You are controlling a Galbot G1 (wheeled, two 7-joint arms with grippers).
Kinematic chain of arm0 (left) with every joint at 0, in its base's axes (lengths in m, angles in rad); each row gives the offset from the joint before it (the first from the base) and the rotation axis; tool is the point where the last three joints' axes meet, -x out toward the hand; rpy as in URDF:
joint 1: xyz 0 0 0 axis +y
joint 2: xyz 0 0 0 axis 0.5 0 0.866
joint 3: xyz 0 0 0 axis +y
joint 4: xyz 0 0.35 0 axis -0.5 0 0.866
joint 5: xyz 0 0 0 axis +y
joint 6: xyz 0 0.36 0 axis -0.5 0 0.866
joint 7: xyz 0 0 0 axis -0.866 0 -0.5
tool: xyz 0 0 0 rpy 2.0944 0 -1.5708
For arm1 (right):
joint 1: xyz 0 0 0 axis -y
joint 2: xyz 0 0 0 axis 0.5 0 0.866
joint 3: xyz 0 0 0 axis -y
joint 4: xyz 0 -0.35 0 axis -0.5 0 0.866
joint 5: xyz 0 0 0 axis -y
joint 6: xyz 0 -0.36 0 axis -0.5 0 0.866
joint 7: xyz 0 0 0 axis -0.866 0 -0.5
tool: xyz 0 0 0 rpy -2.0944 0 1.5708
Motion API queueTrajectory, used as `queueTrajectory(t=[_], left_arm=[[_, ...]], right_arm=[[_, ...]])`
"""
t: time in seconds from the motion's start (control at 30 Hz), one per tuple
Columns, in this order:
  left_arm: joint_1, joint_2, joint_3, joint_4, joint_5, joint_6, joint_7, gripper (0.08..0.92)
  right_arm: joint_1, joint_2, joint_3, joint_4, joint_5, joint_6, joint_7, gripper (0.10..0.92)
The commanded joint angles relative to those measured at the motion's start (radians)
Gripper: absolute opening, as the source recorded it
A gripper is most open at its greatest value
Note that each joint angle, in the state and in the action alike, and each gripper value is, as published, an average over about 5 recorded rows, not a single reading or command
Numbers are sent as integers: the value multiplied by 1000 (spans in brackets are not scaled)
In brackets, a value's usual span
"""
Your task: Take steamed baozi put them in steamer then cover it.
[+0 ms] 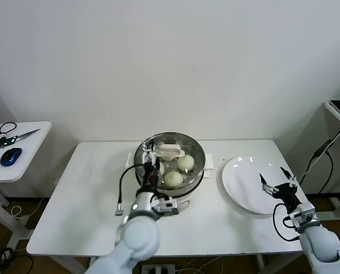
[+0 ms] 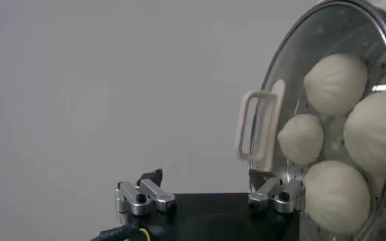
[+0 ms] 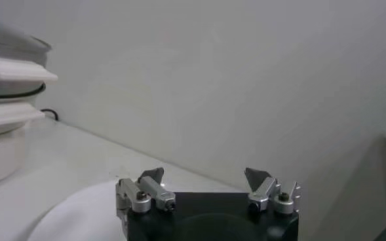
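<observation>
From the head view, the steamer [image 1: 170,165] sits near the middle of the white desk [image 1: 79,200], a round shiny steel basket on a white base. The cover [image 1: 169,154], clear glass with a metal rim and a white rectangular handle, lies on top of it. Through the glass, the steamed baozi [image 1: 185,162] show as smooth cream-white rounds; two are plain to see, and two more are largely hidden under the handle and the left claw [image 1: 150,171]. That claw hangs over the near-left rim of the steamer, and from here its fingers are hard to make out against the metal. To the right lies a flat white plate [image 1: 247,185], glossy, with the right claw [image 1: 277,181] above its near-right edge, fingers spread wide and holding nothing. A small side table [image 1: 21,154] at far left carries a blue mouse [image 1: 11,156] and scissors [image 1: 16,137].

In the left wrist view, the left claw [image 2: 212,196] stands wide open and empty, one fingertip just beside the cover's [image 2: 324,98] rim. Four baozi [image 2: 335,84] press close together behind the glass; the steamer's far side is cut off.

In the right wrist view, the right claw [image 3: 206,186] is open, grasping nothing, over the plate's [image 3: 75,216] pale curve. The steamer's [image 3: 2,111] white base and rim are cut off at the edge.
</observation>
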Motion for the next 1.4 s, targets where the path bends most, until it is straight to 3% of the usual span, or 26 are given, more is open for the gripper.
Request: queueTrajectory(t=[0.03, 0.13, 0.27, 0.53, 0.83, 1.4], left_arm=[[307, 51, -310, -223, -378, -227, -270, 823], [407, 26, -477, -230, -699, -433, -375, 823], [498, -21, -664, -172, -959, -687, -432, 823], [540, -71, -860, 64, -1349, -958, -430, 823], [535, -82, -853, 189, -1476, -986, -370, 823], [553, -79, -852, 175, -1453, -930, -345, 823]], right_arm=[[-26, -3, 9, 45, 55, -36, -2, 823], [-36, 2, 18, 48, 79, -24, -3, 823], [-48, 9, 23, 51, 92, -9, -4, 823], [-54, 30, 16, 65, 105, -1, -8, 823], [-74, 42, 13, 80, 111, 15, -42, 823], [-57, 56, 11, 67, 131, 18, -55, 823]])
